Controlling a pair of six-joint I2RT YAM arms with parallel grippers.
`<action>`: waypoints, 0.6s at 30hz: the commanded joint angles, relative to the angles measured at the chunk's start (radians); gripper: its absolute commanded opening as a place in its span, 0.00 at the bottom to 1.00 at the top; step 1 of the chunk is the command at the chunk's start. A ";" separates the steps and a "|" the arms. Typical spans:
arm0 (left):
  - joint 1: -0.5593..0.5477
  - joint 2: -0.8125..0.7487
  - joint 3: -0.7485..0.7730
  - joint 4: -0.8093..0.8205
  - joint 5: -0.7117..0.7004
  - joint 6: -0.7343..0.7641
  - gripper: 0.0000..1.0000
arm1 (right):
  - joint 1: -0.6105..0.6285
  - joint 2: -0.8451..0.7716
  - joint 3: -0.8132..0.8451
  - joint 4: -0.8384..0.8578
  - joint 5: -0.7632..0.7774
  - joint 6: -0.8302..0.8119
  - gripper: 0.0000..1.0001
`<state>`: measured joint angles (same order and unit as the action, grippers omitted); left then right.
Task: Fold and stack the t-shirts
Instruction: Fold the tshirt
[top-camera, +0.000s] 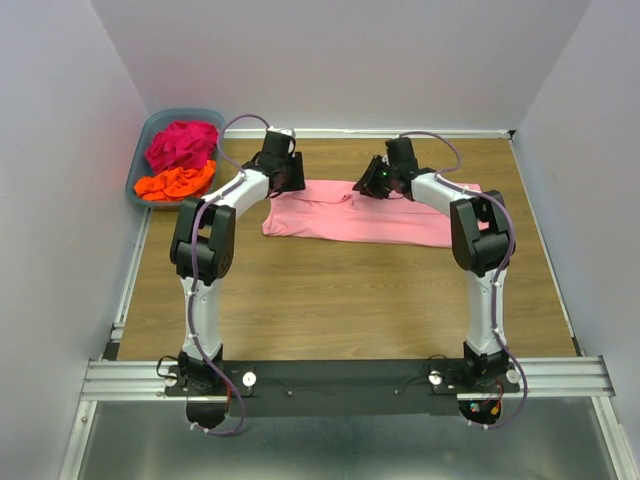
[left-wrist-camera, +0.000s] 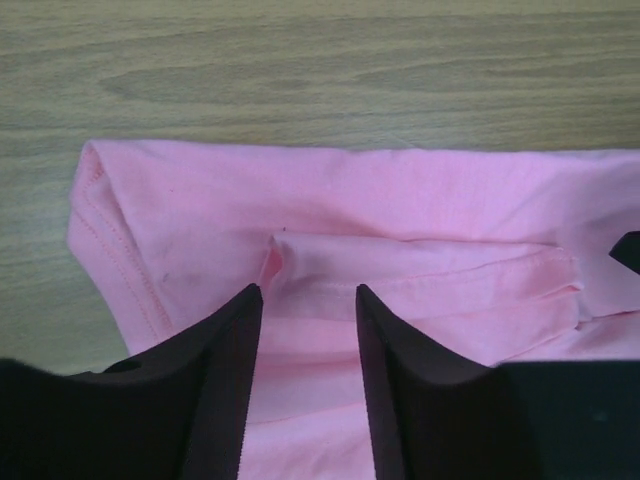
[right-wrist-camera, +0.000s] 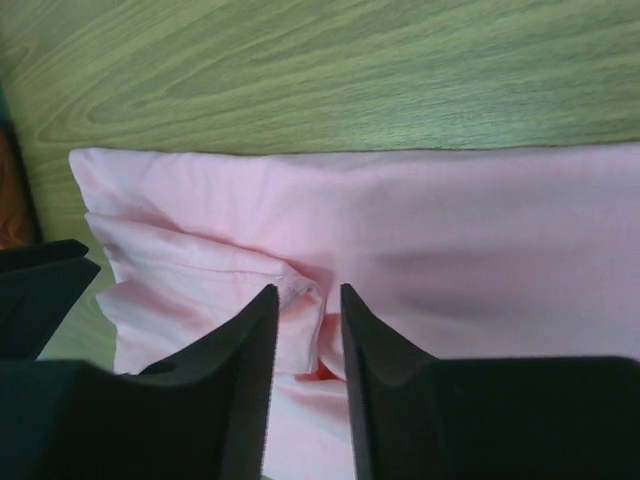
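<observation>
**Top external: a snag could undo the fold**

The light pink t-shirt (top-camera: 350, 222) lies as a folded band across the far middle of the bench (top-camera: 330, 300). The left hand (top-camera: 284, 174) stands half open over its far left corner, gripping nothing. The right hand (top-camera: 378, 181) is parted more narrowly, with a pucker of cloth between its tips, apparently loose. My worry: lifting away could snag that pucker and drag the fold open.

The pink t-shirt (top-camera: 340, 218) is made of soft, matt cloth with stitched hems. The table (top-camera: 330, 300) is finished in smooth wood grain, and the basket (top-camera: 138, 160) is made of dull plastic.
</observation>
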<state>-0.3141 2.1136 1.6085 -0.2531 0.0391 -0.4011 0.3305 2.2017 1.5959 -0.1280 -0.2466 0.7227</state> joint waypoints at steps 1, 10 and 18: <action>0.016 0.003 0.018 0.023 0.063 -0.010 0.64 | -0.007 -0.008 0.022 -0.009 0.066 -0.046 0.44; 0.061 -0.318 -0.298 -0.008 -0.031 -0.036 0.89 | -0.148 -0.321 -0.256 -0.064 0.118 -0.154 0.77; 0.061 -0.529 -0.627 0.017 -0.100 -0.076 0.86 | -0.324 -0.661 -0.583 -0.160 0.225 -0.163 0.85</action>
<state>-0.2501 1.6157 1.0630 -0.2520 -0.0040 -0.4454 0.0479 1.6386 1.1206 -0.1982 -0.1211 0.5751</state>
